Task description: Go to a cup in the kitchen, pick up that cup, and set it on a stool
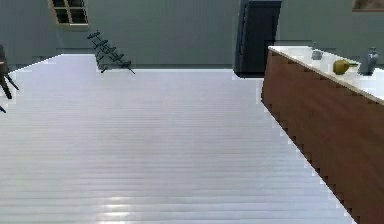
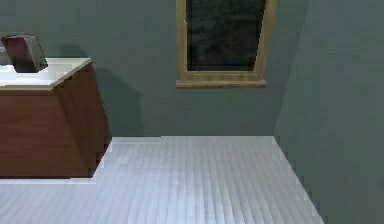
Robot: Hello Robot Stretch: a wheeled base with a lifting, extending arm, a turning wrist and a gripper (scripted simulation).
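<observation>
Pale plank floor (image 1: 150, 130) running out to grey-blue walls (image 1: 170, 30), with a brown-fronted, white-topped tabletop (image 1: 325, 125) along the forward view's right and a wood-framed window (image 2: 225, 40) in the arm side view. On that tabletop's far end, a small pale cup (image 1: 317, 54), then a yellowish thing (image 1: 345, 67) and a bluish thing (image 1: 372, 62) near it. Cannot tell how the jaws stand.

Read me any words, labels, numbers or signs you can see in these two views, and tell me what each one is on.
None can be read. The small things on the counter and the dark box show no marks that can be made out.
</observation>
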